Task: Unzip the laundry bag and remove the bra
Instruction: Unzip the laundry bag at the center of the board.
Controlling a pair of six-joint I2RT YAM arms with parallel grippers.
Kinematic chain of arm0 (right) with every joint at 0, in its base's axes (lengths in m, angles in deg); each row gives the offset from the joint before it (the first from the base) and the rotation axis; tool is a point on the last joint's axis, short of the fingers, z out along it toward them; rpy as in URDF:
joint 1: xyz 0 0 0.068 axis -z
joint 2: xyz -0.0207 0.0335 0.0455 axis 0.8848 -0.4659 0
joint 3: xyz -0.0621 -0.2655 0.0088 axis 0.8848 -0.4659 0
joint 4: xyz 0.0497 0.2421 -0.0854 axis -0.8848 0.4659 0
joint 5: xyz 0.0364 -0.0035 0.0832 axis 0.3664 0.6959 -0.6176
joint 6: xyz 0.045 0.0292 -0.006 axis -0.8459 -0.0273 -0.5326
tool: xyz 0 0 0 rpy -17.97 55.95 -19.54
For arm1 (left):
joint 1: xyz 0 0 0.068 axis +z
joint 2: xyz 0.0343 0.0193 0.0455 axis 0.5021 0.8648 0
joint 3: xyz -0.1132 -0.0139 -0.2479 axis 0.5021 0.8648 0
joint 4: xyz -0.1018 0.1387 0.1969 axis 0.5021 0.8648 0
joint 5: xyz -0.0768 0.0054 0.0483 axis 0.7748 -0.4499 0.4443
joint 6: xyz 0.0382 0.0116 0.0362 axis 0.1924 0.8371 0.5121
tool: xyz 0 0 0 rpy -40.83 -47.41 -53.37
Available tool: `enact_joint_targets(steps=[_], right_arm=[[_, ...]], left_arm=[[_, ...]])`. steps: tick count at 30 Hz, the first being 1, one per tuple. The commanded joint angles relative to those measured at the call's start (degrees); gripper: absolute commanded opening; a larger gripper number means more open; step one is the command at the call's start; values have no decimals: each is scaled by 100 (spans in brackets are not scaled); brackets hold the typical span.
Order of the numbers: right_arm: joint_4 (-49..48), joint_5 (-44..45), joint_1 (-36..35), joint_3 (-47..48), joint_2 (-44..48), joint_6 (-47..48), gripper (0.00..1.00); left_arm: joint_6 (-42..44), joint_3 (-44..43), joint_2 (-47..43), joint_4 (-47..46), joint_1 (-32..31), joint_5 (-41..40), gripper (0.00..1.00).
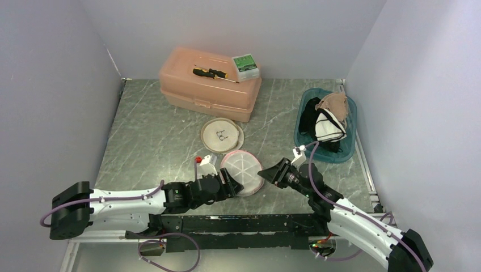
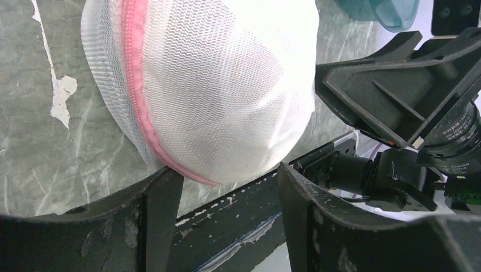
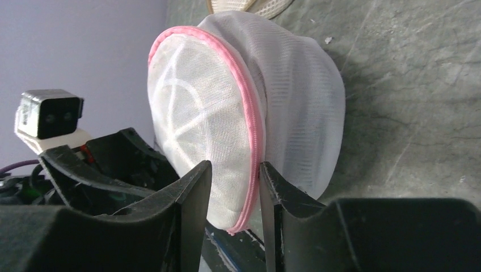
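**Status: laundry bag engaged by both end effectors, zipper closed**

1. Position of the task item. The laundry bag (image 1: pixel 243 171), a round white mesh pouch, sits at the near middle of the surface (image 1: pixel 159 136), between the two arms. It is tipped up so that its flat face is turned toward the right wrist camera. The pink zipper (image 3: pixel 252 113) runs around the rim and looks closed along the stretch in view. The contents cannot be made out through the mesh.

2. Right end effector (image 3: pixel 235 167). The fingers stand at a narrow gap. The zippered rim of the bag passes between them, with mesh against one finger and the pink tape against the other.

3. Left end effector (image 2: pixel 230 173). The fingers stand wide. The rounded end of the bag sits between the tips and touches both. Whether they press on it cannot be told.

4. Other items. A beige mesh pouch (image 1: pixel 222 135) lies just beyond the bag. A pink toolbox (image 1: pixel 207 93) at the far edge carries two screwdrivers (image 1: pixel 214 73) and a green box (image 1: pixel 245 66). A teal basin (image 1: pixel 300 127) at the far right holds garments (image 1: pixel 329 122).
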Motion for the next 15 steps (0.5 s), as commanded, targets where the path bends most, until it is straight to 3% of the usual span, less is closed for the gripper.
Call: enact_joint_targets(steps=[1, 4, 10, 15], right_arm=[[-542, -288, 20, -49, 168, -203, 40], [-628, -395, 22, -71, 74, -196, 41], [-688, -554, 19, -175, -354, -133, 54], [-839, -576, 22, -208, -350, -164, 38]], left_arm=[[100, 111, -11, -371, -35, -304, 66], [188, 215, -49, -598, -36, -338, 63], [320, 315, -77, -883, -27, -323, 49], [333, 313, -54, -889, -27, -311, 47]])
